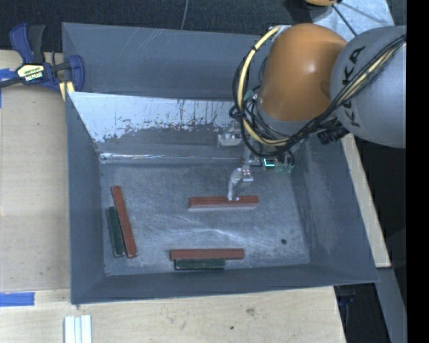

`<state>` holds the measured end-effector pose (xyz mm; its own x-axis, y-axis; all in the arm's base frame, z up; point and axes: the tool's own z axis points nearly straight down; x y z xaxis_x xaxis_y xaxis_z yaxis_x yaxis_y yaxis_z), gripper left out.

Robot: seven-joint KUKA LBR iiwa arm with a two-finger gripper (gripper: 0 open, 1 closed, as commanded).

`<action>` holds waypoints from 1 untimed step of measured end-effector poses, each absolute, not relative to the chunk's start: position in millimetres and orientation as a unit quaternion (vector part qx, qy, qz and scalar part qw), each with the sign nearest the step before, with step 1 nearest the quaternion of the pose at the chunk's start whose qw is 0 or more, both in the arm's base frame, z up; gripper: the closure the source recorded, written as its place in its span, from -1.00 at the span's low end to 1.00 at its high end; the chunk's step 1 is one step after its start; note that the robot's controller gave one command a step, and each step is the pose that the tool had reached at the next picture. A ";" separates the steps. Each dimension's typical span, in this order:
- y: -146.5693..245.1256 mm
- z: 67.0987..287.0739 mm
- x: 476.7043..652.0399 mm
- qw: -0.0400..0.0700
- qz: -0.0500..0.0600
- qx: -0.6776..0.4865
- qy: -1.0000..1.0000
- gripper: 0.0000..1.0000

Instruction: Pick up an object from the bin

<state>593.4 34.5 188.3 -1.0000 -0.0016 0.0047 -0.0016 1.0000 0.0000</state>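
Red-brown bar (223,202) lies flat at mid-floor of the grey bin (82,213), its long axis running left to right. The pincer (237,190) hangs directly over the bar's right half, touching it or nearly so; whether the pincer stands wide or narrow cannot be told. A left pair of bars (121,231) and a near pair of bars (204,258), each red-brown beside dark green, lie well apart. Black lettering on the grey arm (375,91) appears to read KUKA.

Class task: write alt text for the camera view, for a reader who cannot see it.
The gripper hangs low over a reddish-brown stick lying across the middle of the grey bin. A brown and dark green pair lies at the left, another pair along the front wall.
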 end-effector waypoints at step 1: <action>34.5 192.9 595.2 -0.002 0.000 0.001 -1.000 -1.00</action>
<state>595.2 34.5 192.9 -1.0000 -0.0011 -0.0035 -0.0011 1.0000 0.0004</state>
